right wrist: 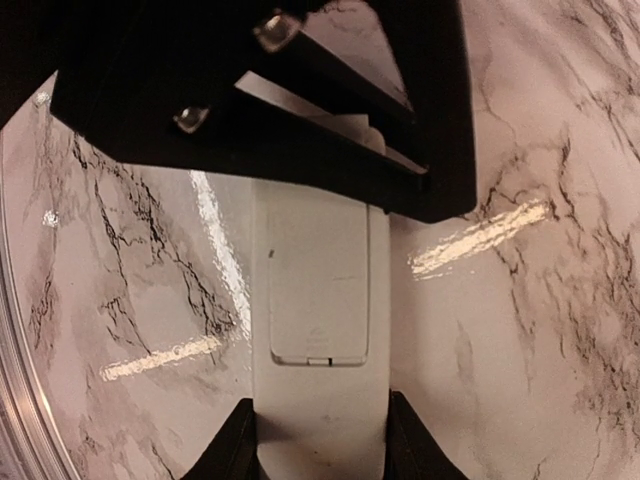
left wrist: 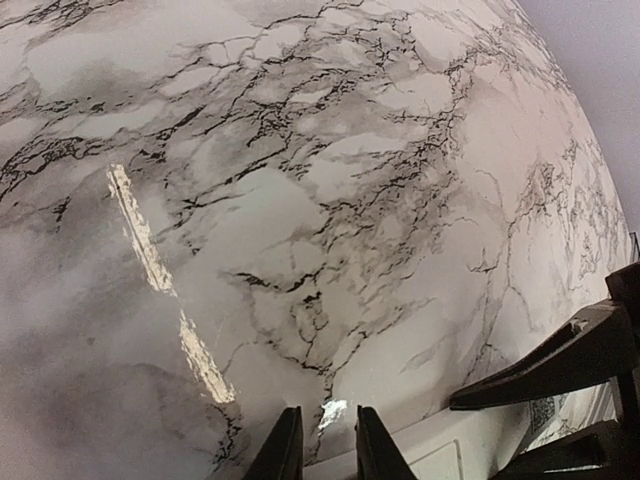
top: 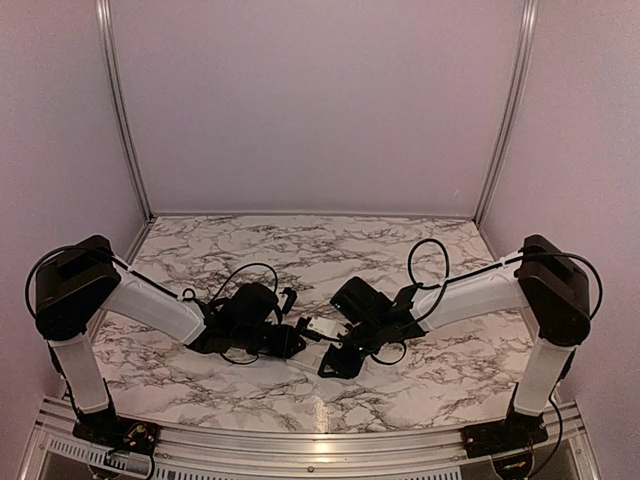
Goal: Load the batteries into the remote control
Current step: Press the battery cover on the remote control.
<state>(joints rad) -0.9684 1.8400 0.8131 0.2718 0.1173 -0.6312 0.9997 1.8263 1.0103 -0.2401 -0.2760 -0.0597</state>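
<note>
Reaching in from both sides with the two arms, low over the middle of the marble table [top: 300,250], nearer its front edge than the back wall. Holding the remote control [right wrist: 320,405], white and slim, back face turned toward the right wrist camera, with the battery cover [right wrist: 318,290] shut and flush in its recess. Gripping it with the right gripper [right wrist: 320,445] across the width, parted only as wide as the body, black fingers [right wrist: 232,452] pressed against the two long edges at the near end. Holding the left gripper [left wrist: 328,445] over the far end, fingers [left wrist: 283,450] almost together, with only a slim gap and, seen from the right wrist, a sliver of white plastic showing through it. Crossing the remote at an angle there and hiding its far tip. From above, showing only a short white stretch between the two black grippers, close over the marble; cannot tell whether resting on the tabletop or lifted off it. In the left wrist view, catching the right gripper's dark fingers at the right edge, beside the pale body along the bottom
</note>
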